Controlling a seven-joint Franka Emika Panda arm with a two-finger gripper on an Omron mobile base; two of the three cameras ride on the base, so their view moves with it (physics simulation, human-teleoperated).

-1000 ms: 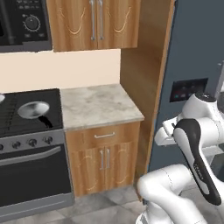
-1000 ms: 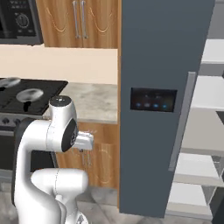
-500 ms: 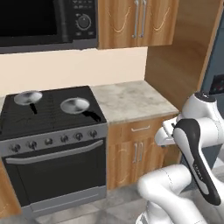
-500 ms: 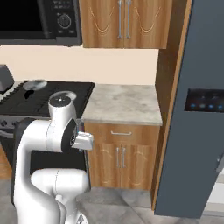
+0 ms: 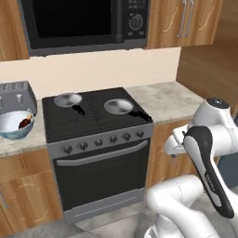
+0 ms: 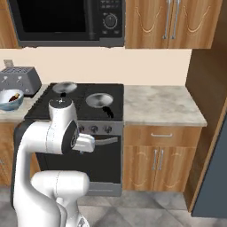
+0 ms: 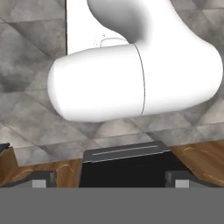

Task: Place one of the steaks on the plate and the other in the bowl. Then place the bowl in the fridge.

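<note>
Glossy white arm (image 5: 204, 153) (dark joint bands)

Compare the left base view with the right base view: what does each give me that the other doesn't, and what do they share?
Left base view: the oven door is seen whole, handle to floor, with the arm off to its right.
Right base view: the arm stands in front of the oven, but the drawer and two-door cabinet under the marble counter are in plain sight.
Both: the bowl holding the dark brown item, the toaster, two pans on the stove, and the microwave.
</note>
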